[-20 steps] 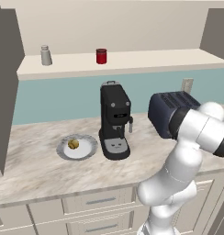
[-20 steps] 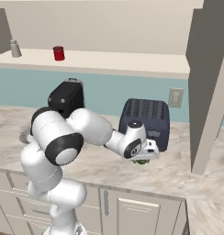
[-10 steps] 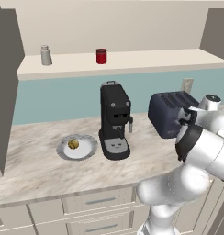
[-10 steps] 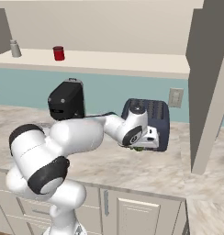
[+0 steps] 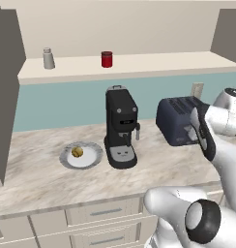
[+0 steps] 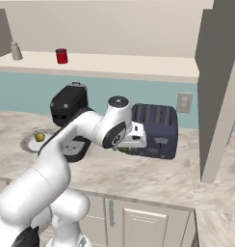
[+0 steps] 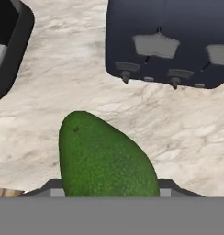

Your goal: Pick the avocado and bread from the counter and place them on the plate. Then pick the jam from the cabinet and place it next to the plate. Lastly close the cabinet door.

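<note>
Bread (image 5: 77, 151) on plate (image 5: 93, 159) — done; jaws grip avocado (image 7: 102, 158), lifted off counter (image 7: 77, 78) — jam (image 5: 107, 59), door left.

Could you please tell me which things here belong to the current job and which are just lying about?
Job: avocado in the gripper, bread on the plate, jam in the cabinet, counter.

Lying about: coffee machine, toaster, shaker.
</note>
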Robot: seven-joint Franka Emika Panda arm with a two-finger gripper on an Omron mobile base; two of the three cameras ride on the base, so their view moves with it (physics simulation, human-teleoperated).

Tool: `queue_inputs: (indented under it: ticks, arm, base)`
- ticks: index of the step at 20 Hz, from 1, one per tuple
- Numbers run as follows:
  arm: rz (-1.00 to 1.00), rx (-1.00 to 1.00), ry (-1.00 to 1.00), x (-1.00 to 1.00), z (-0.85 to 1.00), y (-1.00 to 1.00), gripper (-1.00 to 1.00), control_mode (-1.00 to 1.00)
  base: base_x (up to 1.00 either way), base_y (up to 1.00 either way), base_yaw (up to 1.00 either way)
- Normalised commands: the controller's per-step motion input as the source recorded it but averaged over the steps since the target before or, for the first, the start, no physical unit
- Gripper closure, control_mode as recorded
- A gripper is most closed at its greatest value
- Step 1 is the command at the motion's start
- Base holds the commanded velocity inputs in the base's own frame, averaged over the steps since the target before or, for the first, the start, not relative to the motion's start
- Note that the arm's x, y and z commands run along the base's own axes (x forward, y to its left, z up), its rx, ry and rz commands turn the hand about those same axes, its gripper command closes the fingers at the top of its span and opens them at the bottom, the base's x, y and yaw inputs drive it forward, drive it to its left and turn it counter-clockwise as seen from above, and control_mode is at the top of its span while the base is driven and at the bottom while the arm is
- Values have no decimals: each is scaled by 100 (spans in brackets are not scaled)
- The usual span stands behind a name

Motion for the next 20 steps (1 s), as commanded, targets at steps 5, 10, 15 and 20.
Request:
queue_inputs:
  ticks: [5, 10, 15, 20]
  arm:
    - [5, -10, -11, -100, 17, 100, 100, -100]
    - [2, -9, -6, -90, 19, 100, 100, -100]
    - [0, -8, -6, -37, 28, 100, 100, -100]
    - [0, -3, 0, 0, 40, 100, 100, -100]
  base:
    - [0, 0, 0]
    - [0, 0, 0]
    - [0, 0, 0]
    - [0, 0, 0]
